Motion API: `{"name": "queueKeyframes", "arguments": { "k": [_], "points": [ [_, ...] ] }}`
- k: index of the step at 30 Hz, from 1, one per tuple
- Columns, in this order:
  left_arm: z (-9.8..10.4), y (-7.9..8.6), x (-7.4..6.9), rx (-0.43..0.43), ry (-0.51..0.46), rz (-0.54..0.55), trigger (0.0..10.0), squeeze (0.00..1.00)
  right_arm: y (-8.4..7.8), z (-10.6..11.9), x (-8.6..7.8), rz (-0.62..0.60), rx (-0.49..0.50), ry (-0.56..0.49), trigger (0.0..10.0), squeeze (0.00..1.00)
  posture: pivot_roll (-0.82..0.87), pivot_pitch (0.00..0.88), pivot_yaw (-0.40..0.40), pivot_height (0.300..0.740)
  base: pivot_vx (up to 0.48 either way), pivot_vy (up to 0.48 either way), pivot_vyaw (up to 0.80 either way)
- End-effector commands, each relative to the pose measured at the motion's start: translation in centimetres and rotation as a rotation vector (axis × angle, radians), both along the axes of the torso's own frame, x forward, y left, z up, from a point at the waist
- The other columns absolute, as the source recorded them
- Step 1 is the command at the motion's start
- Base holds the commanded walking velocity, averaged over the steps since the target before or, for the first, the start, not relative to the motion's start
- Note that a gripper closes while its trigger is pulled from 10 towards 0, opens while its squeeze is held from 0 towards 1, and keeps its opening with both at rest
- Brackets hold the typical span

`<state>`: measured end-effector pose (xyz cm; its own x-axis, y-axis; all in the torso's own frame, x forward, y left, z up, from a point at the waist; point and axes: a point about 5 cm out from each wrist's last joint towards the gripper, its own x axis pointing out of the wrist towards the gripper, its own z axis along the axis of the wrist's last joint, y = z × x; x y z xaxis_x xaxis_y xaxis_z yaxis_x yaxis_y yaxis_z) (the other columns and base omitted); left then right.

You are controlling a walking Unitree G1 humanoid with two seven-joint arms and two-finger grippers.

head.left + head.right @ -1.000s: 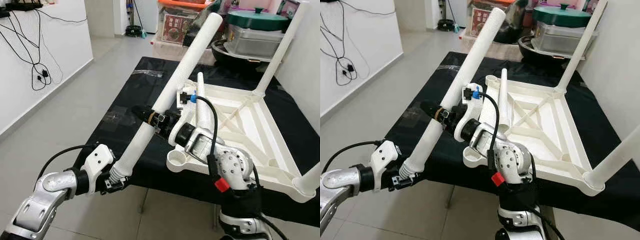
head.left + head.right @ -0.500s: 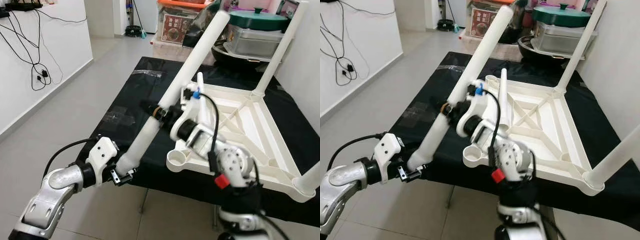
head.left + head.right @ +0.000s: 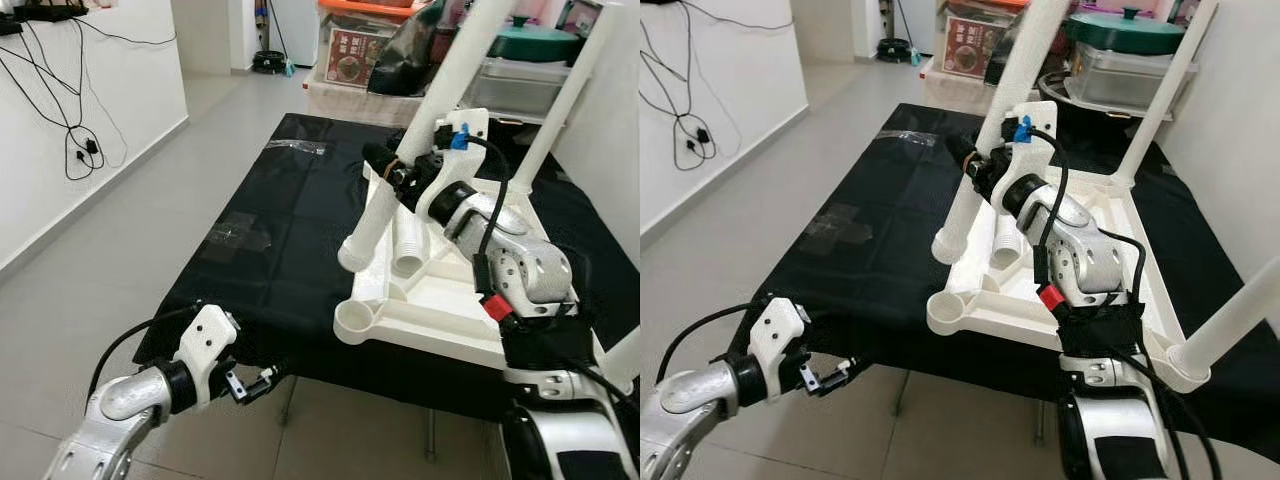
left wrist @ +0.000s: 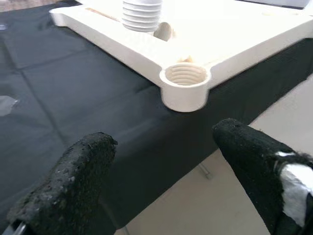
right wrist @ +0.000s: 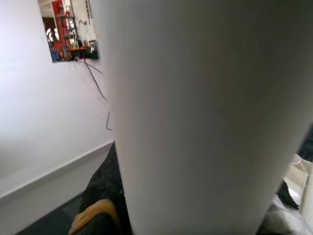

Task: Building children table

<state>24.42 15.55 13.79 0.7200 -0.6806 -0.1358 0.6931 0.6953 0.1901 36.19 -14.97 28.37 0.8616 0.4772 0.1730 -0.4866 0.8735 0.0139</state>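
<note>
Now white leg (image 3: 400,175) clamped between right fingers (image 3: 392,172), above tabletop (image 3: 440,300).

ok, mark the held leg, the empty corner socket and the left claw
leg (image 3: 372,225), left eye view, lower shaft.
socket (image 4: 185,77), left wrist view, threaded rim.
left claw (image 3: 262,380), left eye view, between the fingertips.
</note>
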Motion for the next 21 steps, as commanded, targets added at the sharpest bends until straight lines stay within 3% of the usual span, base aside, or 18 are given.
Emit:
{"name": "queueKeyframes", "arguments": {
  "k": [1, 3, 4, 8, 12, 21],
  "points": [
    [-0.6, -0.1, -0.3, -0.005, 0.019, 0.027, 10.0, 0.0, -0.1, 0.4, -0.2, 0.031, -0.031, -0.03, 0.0, 0.0, 0.07, 0.0, -0.097, 0.74, 0.0, 0.0, 0.0],
    [-0.9, -0.3, -0.6, -0.01, 0.029, 0.029, 10.0, 0.0, -0.1, 0.2, -0.5, 0.077, -0.044, -0.03, 0.0, 0.0, 0.07, 0.0, -0.095, 0.74, 0.0, 0.0, 0.0],
    [-1.2, -0.5, -0.9, -0.016, 0.044, 0.033, 10.0, 0.0, 0.3, -0.4, -1.3, 0.187, -0.083, -0.031, 0.0, 0.0, 0.07, 0.0, -0.095, 0.74, 0.0, 0.0, 0.0],
    [-1.2, -0.6, -1.0, -0.026, 0.047, 0.04, 10.0, 0.0, 0.3, -1.8, -2.1, 0.309, -0.182, -0.003, 0.0, 0.0, 0.08, 0.0, -0.098, 0.74, 0.0, 0.0, 0.0],
    [-1.1, -0.7, -1.1, -0.032, 0.048, 0.045, 10.0, 0.0, -0.1, -2.3, -2.4, 0.398, -0.218, 0.002, 0.0, 0.0, 0.08, 0.0, -0.098, 0.74, 0.0, 0.0, 0.0],
    [-1.2, -1.3, -1.4, -0.054, 0.048, 0.06, 10.0, 0.0, -0.9, -3.1, -2.0, 0.458, -0.26, -0.009, 0.0, 0.0, 0.08, 0.0, -0.105, 0.74, 0.0, 0.0, 0.0]
  ]
}}
